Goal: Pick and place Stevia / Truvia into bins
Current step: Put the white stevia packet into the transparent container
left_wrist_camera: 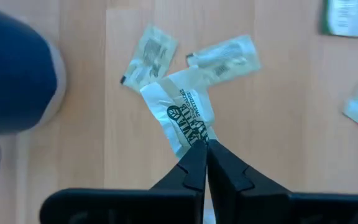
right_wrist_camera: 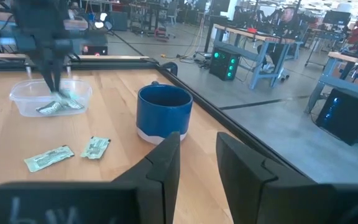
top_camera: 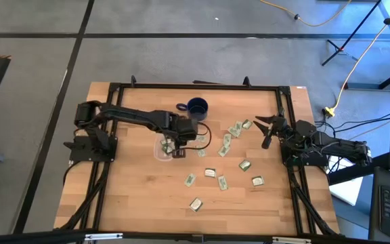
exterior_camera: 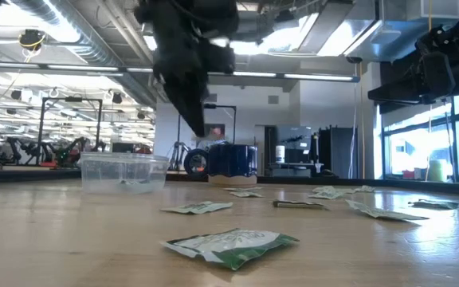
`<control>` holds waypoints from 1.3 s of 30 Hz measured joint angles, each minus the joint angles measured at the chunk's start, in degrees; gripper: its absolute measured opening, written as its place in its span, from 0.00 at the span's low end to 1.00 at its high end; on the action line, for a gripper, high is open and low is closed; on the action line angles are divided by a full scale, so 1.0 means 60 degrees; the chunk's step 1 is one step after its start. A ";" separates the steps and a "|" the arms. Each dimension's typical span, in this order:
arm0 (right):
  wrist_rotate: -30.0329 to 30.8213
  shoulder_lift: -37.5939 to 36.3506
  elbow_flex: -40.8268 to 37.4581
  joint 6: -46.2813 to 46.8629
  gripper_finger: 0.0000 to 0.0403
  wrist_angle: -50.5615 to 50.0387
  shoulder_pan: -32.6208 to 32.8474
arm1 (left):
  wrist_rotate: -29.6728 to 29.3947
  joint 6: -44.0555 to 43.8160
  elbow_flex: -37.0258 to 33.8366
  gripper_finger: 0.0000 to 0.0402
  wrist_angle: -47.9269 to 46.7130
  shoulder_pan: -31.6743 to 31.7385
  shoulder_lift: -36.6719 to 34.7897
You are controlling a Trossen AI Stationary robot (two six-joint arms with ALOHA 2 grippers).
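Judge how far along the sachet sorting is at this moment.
Barely started. The left gripper is shut on one sachet, raised beside the clear tub; at least one sachet lies in the tub. Over a dozen loose sachets wait on the table. The right gripper waits open.

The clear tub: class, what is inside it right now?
The tub holds at least one sachet. The left pincer, shut on a sachet, hangs beside it and covers part of the inside, so a count isn't possible.

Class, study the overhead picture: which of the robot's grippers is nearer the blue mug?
Left. The left gripper, shut on a sachet, is just in front of the blue mug; the right gripper waits farther off by the table's right edge.
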 joint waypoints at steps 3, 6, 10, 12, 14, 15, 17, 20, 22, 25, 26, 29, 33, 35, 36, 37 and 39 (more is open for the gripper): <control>-0.0004 0.0000 0.0002 0.0086 0.27 -0.0013 0.0000 | -0.0104 -0.0679 -0.0110 0.02 -0.0647 -0.0151 -0.0439; -0.0007 0.0000 0.0000 0.0182 0.27 -0.0013 0.0000 | -0.0374 -0.1299 -0.0358 0.01 -0.1013 -0.0330 -0.0946; -0.0014 0.0000 0.0000 0.0218 0.27 -0.0016 0.0000 | -0.0711 -0.2120 -0.0920 0.01 -0.1344 -0.0547 -0.1372; -0.0011 0.0000 -0.0001 0.0237 0.27 -0.0016 0.0002 | -0.0791 -0.2486 -0.1236 0.02 -0.1293 -0.0618 -0.1552; -0.0011 0.0000 0.0002 0.0240 0.27 -0.0016 0.0002 | -0.0806 -0.2798 -0.1600 0.02 -0.1288 -0.0682 -0.1593; -0.0011 0.0000 0.0000 0.0242 0.27 -0.0016 0.0001 | -0.0803 -0.2903 -0.1760 0.02 -0.1289 -0.0692 -0.1589; -0.0011 0.0000 0.0002 0.0244 0.27 -0.0016 -0.0001 | -0.0803 -0.3154 -0.2020 0.01 -0.1221 -0.0696 -0.1586; -0.0011 0.0000 0.0001 0.0244 0.27 -0.0016 -0.0002 | -0.0803 -0.3359 -0.2462 0.01 -0.0879 -0.0696 -0.1538; -0.0011 0.0000 0.0000 0.0244 0.27 -0.0016 0.0001 | -0.0803 -0.3362 -0.2651 0.02 -0.0591 -0.0696 -0.1538; -0.0011 0.0000 0.0002 0.0248 0.27 -0.0016 0.0002 | -0.0795 -0.3388 -0.2898 0.03 -0.0233 -0.0690 -0.1538; -0.0011 -0.0003 0.0002 0.0244 0.27 -0.0016 0.0002 | -0.0779 -0.3396 -0.2963 0.03 -0.0138 -0.0688 -0.1538; -0.0008 0.0000 -0.0001 0.0248 0.27 -0.0016 -0.0001 | -0.0733 -0.3398 -0.3005 0.04 -0.0054 -0.0688 -0.1538; -0.0007 0.0000 0.0000 0.0246 0.27 -0.0014 0.0000 | -0.0733 -0.3395 -0.3015 0.08 -0.0043 -0.0688 -0.1538; -0.0007 0.0000 -0.0002 0.0248 0.27 -0.0016 0.0002 | -0.0741 -0.3391 -0.3015 0.10 -0.0043 -0.0678 -0.1538; -0.0007 0.0000 0.0001 0.0248 0.27 -0.0013 0.0002 | -0.0748 -0.3387 -0.3015 0.11 -0.0043 -0.0660 -0.1538; -0.0007 0.0000 0.0002 0.0248 0.27 -0.0013 0.0002 | -0.0754 -0.3387 -0.3015 0.13 -0.0044 -0.0637 -0.1538; -0.0007 0.0000 -0.0001 0.0248 0.27 -0.0013 0.0002 | -0.0739 -0.3383 -0.3014 0.15 -0.0050 -0.0573 -0.1542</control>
